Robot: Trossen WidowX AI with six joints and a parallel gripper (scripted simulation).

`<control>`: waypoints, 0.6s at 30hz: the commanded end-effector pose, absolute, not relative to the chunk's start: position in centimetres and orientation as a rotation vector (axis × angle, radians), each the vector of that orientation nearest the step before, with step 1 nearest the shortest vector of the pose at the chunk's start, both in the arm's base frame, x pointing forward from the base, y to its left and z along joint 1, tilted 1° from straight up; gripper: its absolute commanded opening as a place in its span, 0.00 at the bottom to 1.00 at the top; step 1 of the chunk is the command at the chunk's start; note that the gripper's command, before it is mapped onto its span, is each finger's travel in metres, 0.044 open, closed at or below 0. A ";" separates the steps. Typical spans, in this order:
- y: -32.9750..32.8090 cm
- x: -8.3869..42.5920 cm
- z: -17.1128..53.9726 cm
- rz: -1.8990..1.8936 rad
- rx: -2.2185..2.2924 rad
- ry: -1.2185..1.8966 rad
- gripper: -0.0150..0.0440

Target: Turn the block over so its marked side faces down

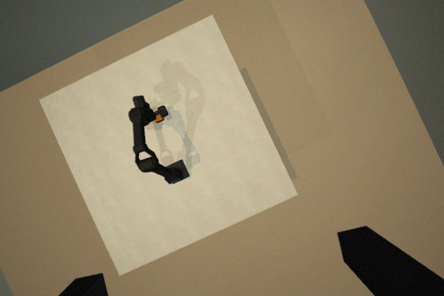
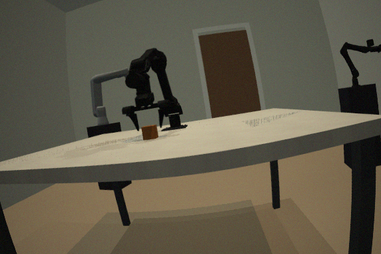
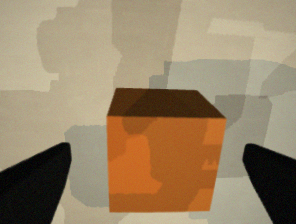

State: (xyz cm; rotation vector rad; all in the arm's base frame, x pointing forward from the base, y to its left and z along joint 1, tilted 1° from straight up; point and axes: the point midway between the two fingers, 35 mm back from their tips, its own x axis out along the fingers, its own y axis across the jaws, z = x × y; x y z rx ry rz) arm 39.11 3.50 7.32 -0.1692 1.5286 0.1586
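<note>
Gripper [image 2: 148, 121] spread wide, holding nothing, poised w/ jaws either side of orange block [image 3: 162, 150] on counter [image 2: 233, 134]. Block looks rigid, light; grip opposite flat sides

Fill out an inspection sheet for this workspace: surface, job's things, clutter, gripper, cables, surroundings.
Surface: pale square table, streaked with shadows from the arm.
Job's things: one orange block resting flat on the table; no marking can be made out for certain on its top face.
Clutter: nothing seen.
Gripper: gripper open wide, pointing down above the block, one finger to each side, not touching it and holding nothing.
Cables: nothing seen.
Surroundings: brown door in the back wall, a white arm on a stand behind the table, a dark stand at the right, tan floor.
</note>
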 end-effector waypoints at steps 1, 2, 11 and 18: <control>3.4 39.0 6.6 0.154 -0.170 1.536 1.00; 3.4 39.0 6.5 0.154 -0.170 1.536 1.00; 3.4 39.0 6.5 0.154 -0.170 1.536 0.63; 3.4 39.0 6.5 0.154 -0.170 1.536 0.55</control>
